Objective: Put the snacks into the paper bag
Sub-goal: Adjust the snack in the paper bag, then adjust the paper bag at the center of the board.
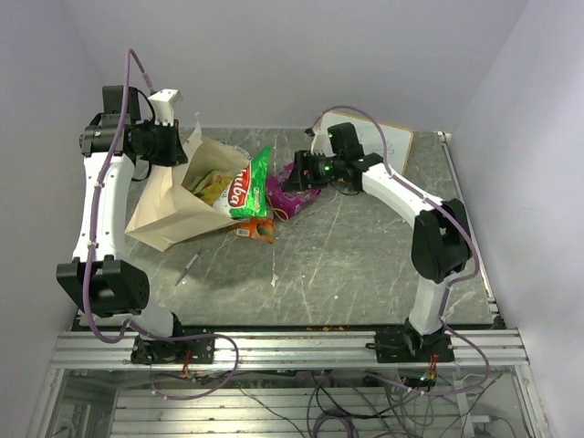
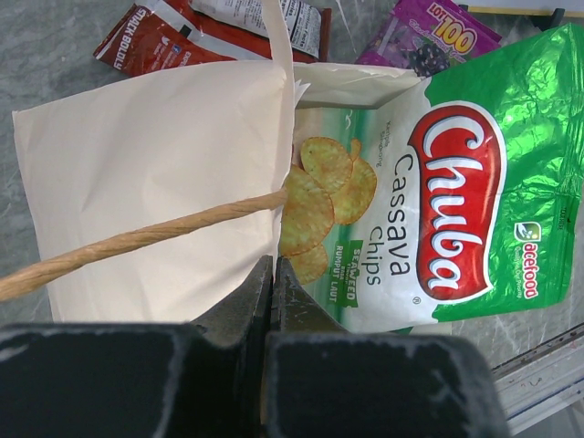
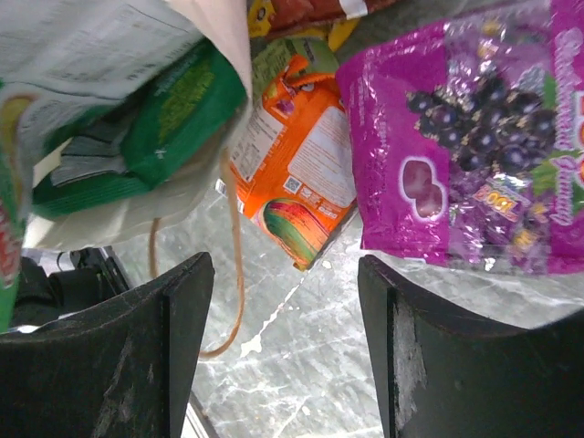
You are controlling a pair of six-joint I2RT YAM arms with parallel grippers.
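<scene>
Risk: Chuba packet (image 2: 456, 182) overhangs paper bag (image 2: 146, 182) mouth and could slide out if the rim sags. left gripper (image 2: 274, 301) clamped on rim; right gripper (image 3: 285, 274) open, empty.

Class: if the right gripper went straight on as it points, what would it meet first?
Probably the orange packet, dead ahead of the open right gripper; the purple packet lies just beside that line. Depth is unclear.

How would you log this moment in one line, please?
left gripper shut on paper bag rim | right gripper open near purple packet | Chuba packet partly in bag mouth
</scene>
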